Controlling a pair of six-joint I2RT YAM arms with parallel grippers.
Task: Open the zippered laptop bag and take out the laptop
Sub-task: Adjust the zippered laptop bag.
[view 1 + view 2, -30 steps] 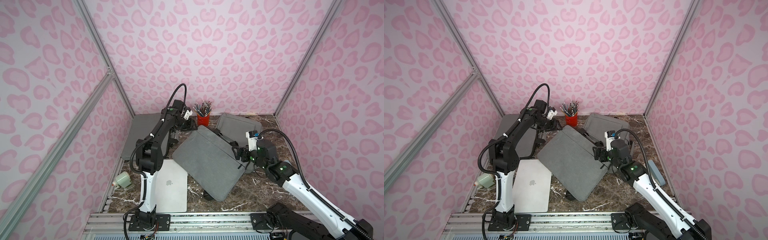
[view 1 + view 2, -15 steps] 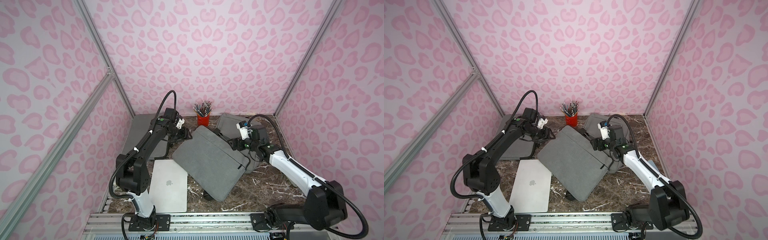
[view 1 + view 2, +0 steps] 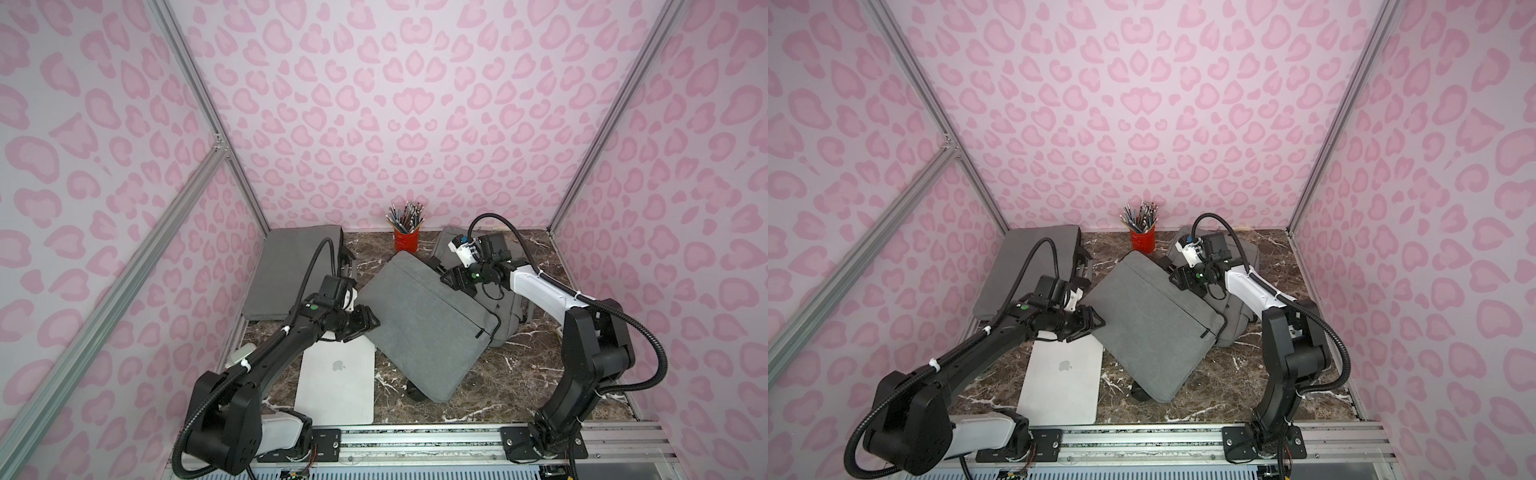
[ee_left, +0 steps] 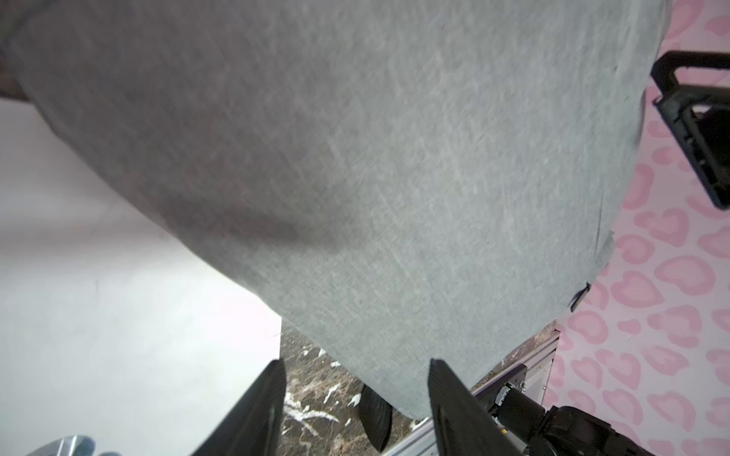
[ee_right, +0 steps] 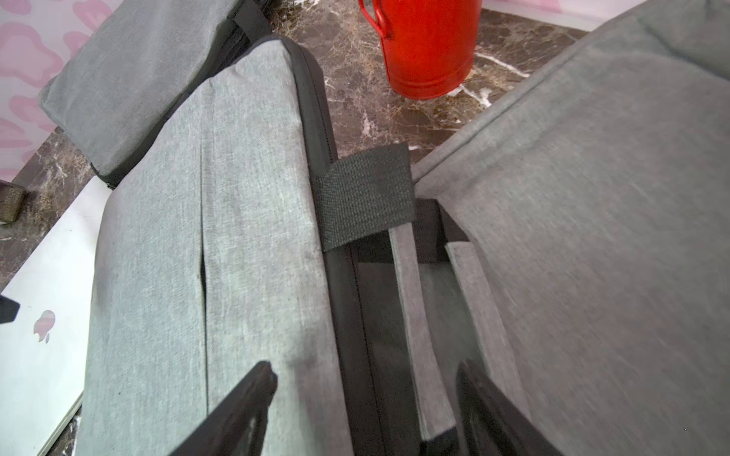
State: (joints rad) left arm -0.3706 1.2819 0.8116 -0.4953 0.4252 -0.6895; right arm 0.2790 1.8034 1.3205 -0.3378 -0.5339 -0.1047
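Both arms have swung in to the laptop bag (image 3: pixel 424 328): the left gripper (image 3: pixel 369 323) is hovering at its left corner and the right gripper (image 3: pixel 446 277) over its far zippered edge, both with jaws spread. The laptop (image 3: pixel 336 382) is lying just beside the bag, one corner tucked under it.

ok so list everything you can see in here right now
laptop bags: 3, grey; centre bag tilted, one back left, one back right under the right arm
laptop: 1, silver, front left, far corner under the centre bag
pencil cup: 1, red, back centre
cup: 1, pale, left table edge, mostly hidden
table: 1, dark marble
left claw: 1, black, open, at centre bag's left edge
right claw: 1, black, open, over centre bag's far edge
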